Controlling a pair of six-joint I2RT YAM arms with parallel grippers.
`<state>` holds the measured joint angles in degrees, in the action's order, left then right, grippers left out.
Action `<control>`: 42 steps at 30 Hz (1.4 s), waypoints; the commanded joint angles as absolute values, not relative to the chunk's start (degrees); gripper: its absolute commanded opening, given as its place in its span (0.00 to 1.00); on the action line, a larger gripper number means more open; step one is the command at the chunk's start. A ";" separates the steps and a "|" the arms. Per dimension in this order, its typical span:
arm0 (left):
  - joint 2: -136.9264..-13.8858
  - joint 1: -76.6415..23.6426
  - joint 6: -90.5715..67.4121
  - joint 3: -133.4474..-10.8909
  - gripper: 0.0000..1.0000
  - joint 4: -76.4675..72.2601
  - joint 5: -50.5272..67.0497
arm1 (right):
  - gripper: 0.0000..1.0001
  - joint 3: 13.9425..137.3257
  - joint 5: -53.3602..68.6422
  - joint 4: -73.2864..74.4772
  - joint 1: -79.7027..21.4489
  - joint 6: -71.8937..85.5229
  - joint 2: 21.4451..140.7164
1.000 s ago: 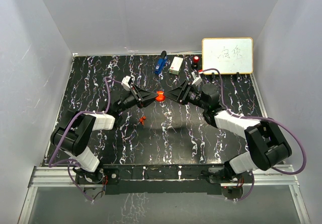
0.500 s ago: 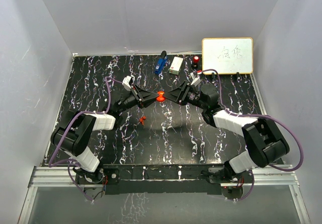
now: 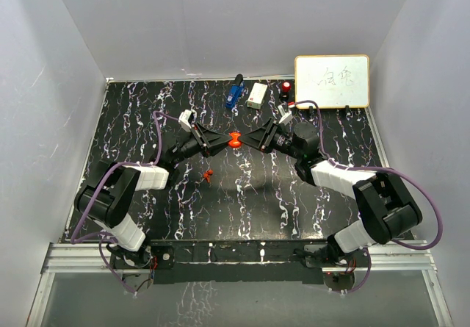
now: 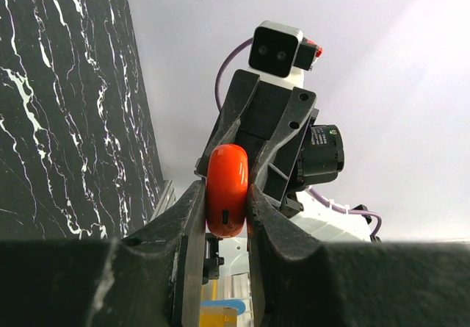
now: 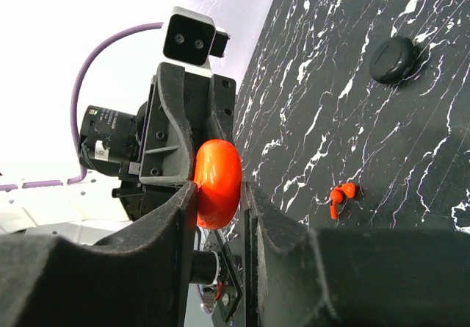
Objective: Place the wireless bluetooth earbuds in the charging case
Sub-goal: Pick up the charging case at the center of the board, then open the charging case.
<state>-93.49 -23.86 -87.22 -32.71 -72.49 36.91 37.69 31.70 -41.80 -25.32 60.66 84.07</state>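
Note:
A red round puck-shaped case [image 3: 234, 140] hangs above the middle of the table, pinched from both sides. My left gripper [image 3: 226, 141] is shut on its left side and my right gripper [image 3: 243, 141] on its right. In the left wrist view the case [image 4: 226, 189] sits between the left gripper's [image 4: 226, 198] fingers, with the right gripper behind it. In the right wrist view the case [image 5: 218, 182] sits in my right gripper [image 5: 219, 191]. A tiny red-and-black earbud [image 3: 208, 173] lies on the table below left; it also shows in the right wrist view [image 5: 339, 197]. The mostly black earbud does not show.
A black round disc [image 5: 393, 59] lies on the marbled table beyond the earbud. At the back stand a whiteboard [image 3: 332, 81], a white box [image 3: 258, 95], a blue object [image 3: 234, 92] and a small red-and-black object [image 3: 285, 87]. White walls enclose the table.
Both grippers, still holding the red case between them, have barely moved. The earbud on the table has not moved.

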 commanded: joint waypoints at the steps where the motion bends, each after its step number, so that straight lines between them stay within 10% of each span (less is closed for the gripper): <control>1: -93.29 -24.25 -87.15 -34.53 0.00 -75.74 37.55 | 0.21 37.66 32.42 -45.55 -24.94 60.71 84.03; 7: -94.49 -24.26 -87.43 -34.43 0.03 -76.47 37.53 | 0.17 37.36 32.20 -46.31 -24.95 61.00 83.39; 12: -95.33 -24.25 -87.01 -33.94 0.43 -76.09 37.48 | 0.16 37.06 31.17 -46.39 -24.96 60.86 82.42; 16: -95.32 -24.26 -85.83 -33.62 0.55 -74.41 37.20 | 0.15 36.90 30.70 -46.00 -24.82 60.61 81.77; 42: -95.27 -24.26 -80.42 -33.99 0.56 -64.19 36.71 | 0.11 37.46 31.42 -47.03 -24.23 62.11 81.06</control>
<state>-94.45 -24.03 -81.76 -32.99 -65.04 36.64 36.84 30.52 -41.82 -24.25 61.17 83.59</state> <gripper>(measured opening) 0.561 0.236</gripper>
